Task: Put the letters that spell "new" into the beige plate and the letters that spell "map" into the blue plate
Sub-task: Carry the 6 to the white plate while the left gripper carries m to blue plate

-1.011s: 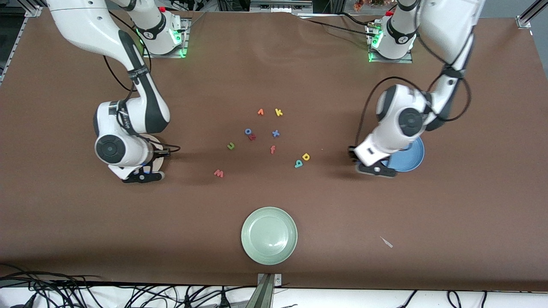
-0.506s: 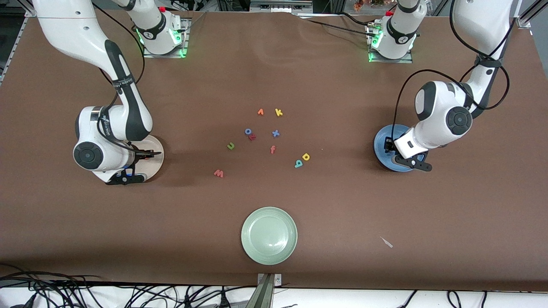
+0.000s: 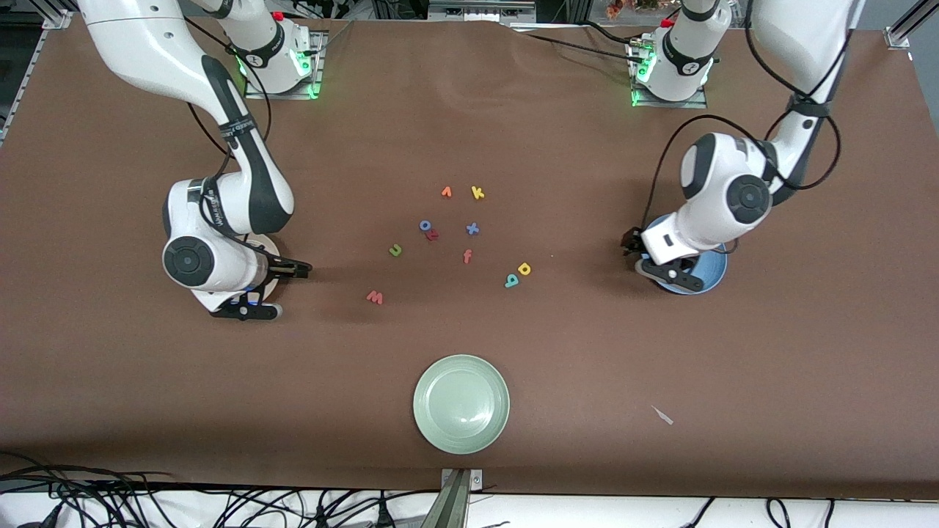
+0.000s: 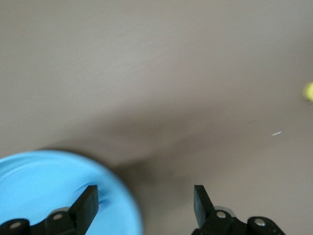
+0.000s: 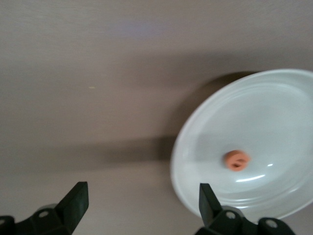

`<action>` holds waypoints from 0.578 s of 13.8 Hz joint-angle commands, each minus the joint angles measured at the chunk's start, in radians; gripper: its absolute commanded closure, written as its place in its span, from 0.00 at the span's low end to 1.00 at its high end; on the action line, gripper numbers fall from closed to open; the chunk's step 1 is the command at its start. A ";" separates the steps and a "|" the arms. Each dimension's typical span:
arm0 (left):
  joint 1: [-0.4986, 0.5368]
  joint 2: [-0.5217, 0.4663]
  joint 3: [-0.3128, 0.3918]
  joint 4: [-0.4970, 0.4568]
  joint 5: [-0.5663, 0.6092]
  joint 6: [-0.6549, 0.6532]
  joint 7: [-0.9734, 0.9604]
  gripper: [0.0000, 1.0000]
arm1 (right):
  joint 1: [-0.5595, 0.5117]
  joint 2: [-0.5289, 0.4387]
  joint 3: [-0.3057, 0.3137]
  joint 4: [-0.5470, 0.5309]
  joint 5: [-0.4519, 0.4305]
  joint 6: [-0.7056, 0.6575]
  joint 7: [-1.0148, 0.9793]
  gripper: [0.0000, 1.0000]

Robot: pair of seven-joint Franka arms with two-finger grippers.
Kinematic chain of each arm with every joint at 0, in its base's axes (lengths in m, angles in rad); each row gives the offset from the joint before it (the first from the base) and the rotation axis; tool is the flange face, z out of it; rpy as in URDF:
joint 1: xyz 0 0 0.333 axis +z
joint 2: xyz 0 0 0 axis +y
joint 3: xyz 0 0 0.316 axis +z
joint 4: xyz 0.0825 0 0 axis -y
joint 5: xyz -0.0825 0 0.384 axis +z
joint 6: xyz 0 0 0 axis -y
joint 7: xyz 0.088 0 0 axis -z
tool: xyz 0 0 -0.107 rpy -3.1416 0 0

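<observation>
My right gripper (image 3: 286,290) (image 5: 143,198) hangs open and empty at the edge of the beige plate (image 3: 268,243) (image 5: 274,112), which my right arm mostly covers. The orange e (image 5: 237,160) lies in that plate. The olive n (image 3: 395,250) and salmon w (image 3: 375,297) rest on the table. My left gripper (image 3: 649,262) (image 4: 145,203) is open and empty over the rim of the blue plate (image 3: 708,275) (image 4: 49,191). The yellow (image 3: 524,268) and teal (image 3: 511,280) stemmed letters lie side by side on the table. The m is hidden.
Spare letters sit mid-table: yellow k (image 3: 477,193), an orange one (image 3: 447,192), blue o (image 3: 425,225), dark red r (image 3: 432,235), blue x (image 3: 472,229), salmon f (image 3: 467,256). A pale green plate (image 3: 461,403) stands nearer the camera, with a white scrap (image 3: 662,415) toward the left arm's end.
Both grippers went from shut to open. Each arm swung out over its plate, then came back toward the letters. The orange e now lies in the beige plate.
</observation>
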 commanded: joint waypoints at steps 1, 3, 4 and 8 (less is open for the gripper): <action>-0.118 0.098 0.009 0.092 -0.101 0.061 -0.005 0.13 | 0.011 0.001 0.026 0.010 0.057 0.021 0.078 0.00; -0.187 0.156 0.012 0.153 -0.122 0.072 -0.011 0.13 | 0.060 0.001 0.027 0.002 0.061 0.045 0.176 0.00; -0.224 0.181 0.018 0.188 -0.119 0.072 -0.027 0.13 | 0.089 0.001 0.027 -0.001 0.061 0.057 0.233 0.00; -0.350 0.256 0.061 0.270 -0.109 0.072 -0.053 0.15 | 0.172 0.001 0.029 -0.016 0.061 0.090 0.394 0.00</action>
